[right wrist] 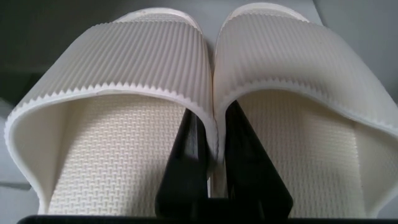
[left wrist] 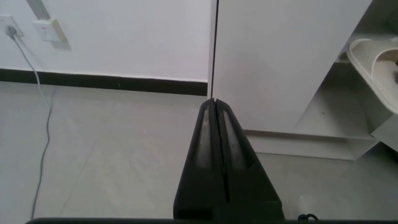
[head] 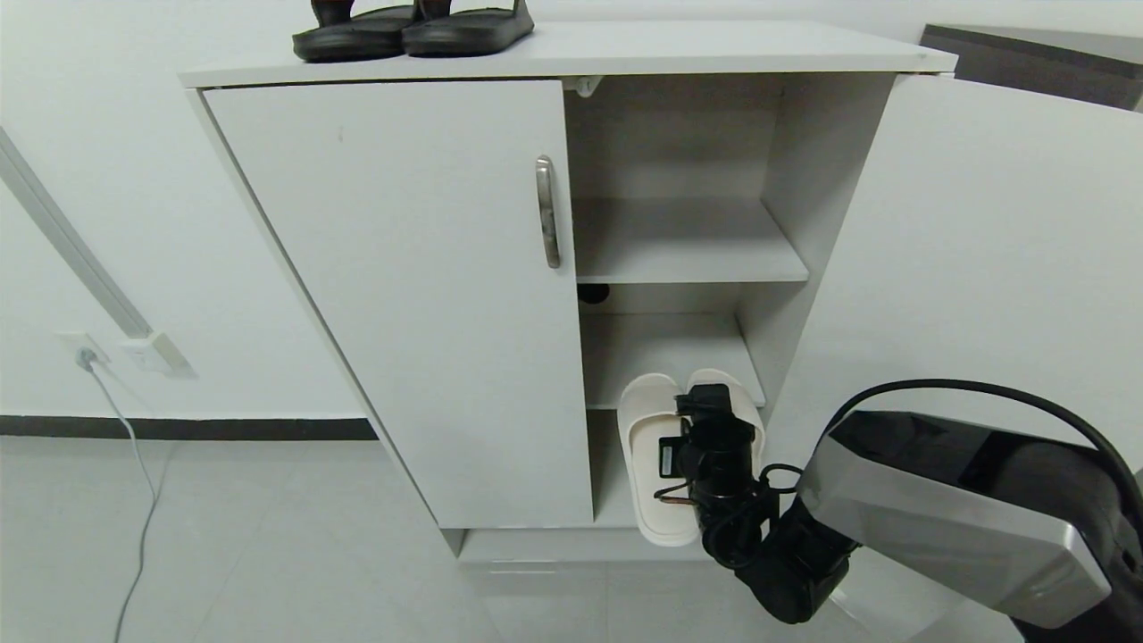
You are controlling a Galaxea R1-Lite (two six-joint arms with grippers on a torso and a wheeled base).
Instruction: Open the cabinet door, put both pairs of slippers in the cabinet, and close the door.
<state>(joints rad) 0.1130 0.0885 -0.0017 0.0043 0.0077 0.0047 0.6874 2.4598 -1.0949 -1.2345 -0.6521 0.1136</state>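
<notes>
A white cabinet (head: 571, 54) stands against the wall with its right door (head: 982, 250) swung open and its left door (head: 402, 295) closed. A pair of black slippers (head: 411, 31) rests on the cabinet top. My right gripper (head: 705, 406) holds a pair of white slippers (head: 647, 446) side by side, just in front of the lower compartment. In the right wrist view its fingers (right wrist: 186, 155) pinch the two inner edges of the white slippers (right wrist: 124, 124) together. My left gripper (left wrist: 214, 104) is shut on nothing, well above the floor, facing the cabinet's left corner; one white slipper (left wrist: 379, 59) shows beyond it.
Inside the cabinet are an upper shelf (head: 688, 241) and a lower shelf (head: 670, 357), both bare. A metal handle (head: 546, 212) sits on the closed door. A wall socket with a grey cable (head: 85, 357) is at the left. Tiled floor (head: 268, 554) lies open in front.
</notes>
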